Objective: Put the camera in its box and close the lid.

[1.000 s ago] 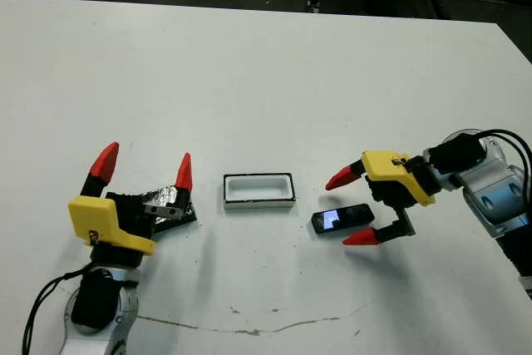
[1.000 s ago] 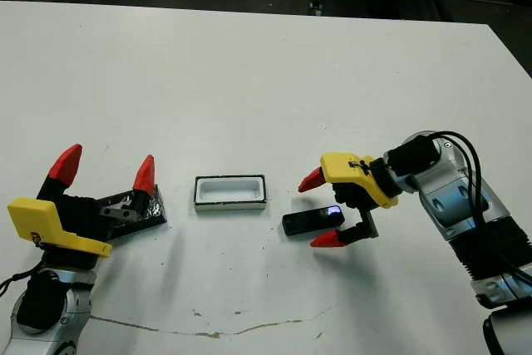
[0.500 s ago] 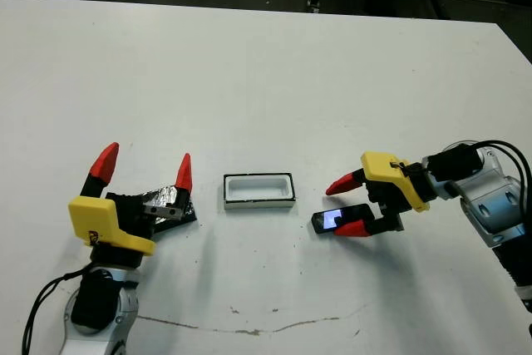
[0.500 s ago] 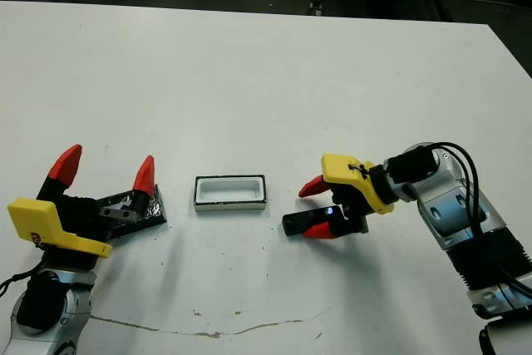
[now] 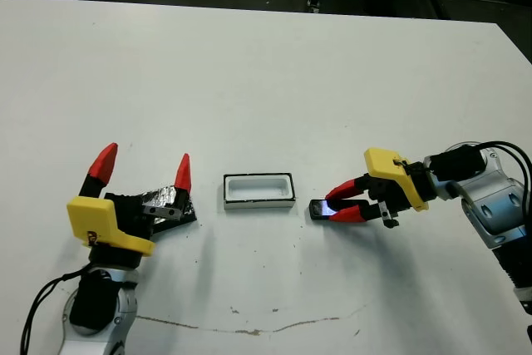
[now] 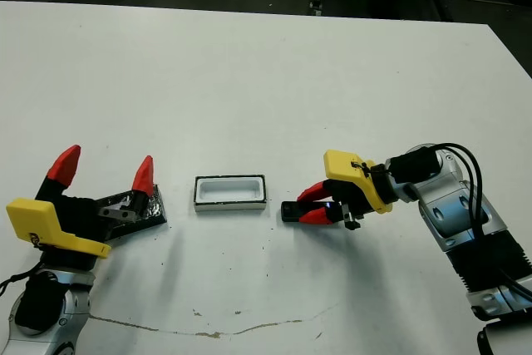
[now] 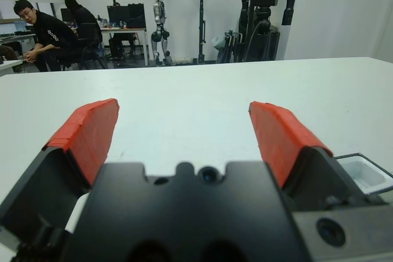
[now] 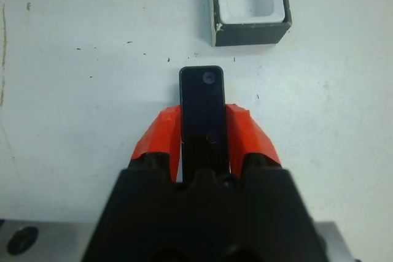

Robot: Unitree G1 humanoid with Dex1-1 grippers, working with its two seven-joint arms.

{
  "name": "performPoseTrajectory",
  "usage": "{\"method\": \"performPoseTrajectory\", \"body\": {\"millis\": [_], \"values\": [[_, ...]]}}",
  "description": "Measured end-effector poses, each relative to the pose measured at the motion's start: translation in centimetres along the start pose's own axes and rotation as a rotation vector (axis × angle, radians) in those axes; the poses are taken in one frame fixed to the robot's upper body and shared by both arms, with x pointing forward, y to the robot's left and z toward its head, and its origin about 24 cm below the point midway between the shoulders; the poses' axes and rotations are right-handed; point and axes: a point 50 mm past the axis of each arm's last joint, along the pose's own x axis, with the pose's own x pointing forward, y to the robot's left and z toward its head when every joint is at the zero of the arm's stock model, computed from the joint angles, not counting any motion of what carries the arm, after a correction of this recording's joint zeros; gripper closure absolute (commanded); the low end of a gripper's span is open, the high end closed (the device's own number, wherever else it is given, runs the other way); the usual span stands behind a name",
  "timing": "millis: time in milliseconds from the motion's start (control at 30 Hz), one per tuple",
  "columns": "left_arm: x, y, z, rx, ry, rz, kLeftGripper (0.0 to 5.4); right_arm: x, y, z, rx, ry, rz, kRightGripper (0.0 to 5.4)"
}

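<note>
Camera: small flat black rounded bar camera (image 5: 326,209) lay on the white counter (image 5: 266,81), right of the shallow white-lined box (image 5: 258,190).
Right hand (image 8: 202,132): clamped on its long edges.
Handling: likely light, stiff, slick; side grip suits.
Left hand (image 5: 143,168): spread wide above the glossy black crinkly lid (image 5: 166,205).

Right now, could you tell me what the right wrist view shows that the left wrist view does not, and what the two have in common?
Only the right wrist view shows the camera, clamped between the right end effector's red fingers, short of the box's dark end wall.

Only the left wrist view shows the left end effector with its fingers spread wide around nothing, and people seated at desks beyond the table.

Both show the white table and the open box, of which the left wrist view catches only a corner.
</note>
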Motion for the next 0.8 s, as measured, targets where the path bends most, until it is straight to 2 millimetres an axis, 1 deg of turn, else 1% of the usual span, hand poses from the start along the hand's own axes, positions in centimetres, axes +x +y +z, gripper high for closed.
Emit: {"method": "performPoseTrajectory", "body": {"millis": [300,500,633,800], "values": [[0.0,0.0,0.0,0.002,-0.001,0.001,0.00,-0.1,0.0,-0.1,-0.012,-0.003,0.016,3.75],[0.1,0.0,0.1,0.005,-0.006,0.000,0.00,-0.2,-0.1,0.1,-0.004,0.001,-0.004,3.75],[0.1,0.0,0.1,0.004,-0.007,0.000,0.00,-0.7,-0.5,0.2,0.033,-0.009,-0.042,3.75],[0.1,0.0,0.1,0.003,-0.008,-0.001,0.00,-2.0,-1.8,1.0,0.080,-0.060,-0.090,3.75]]}}
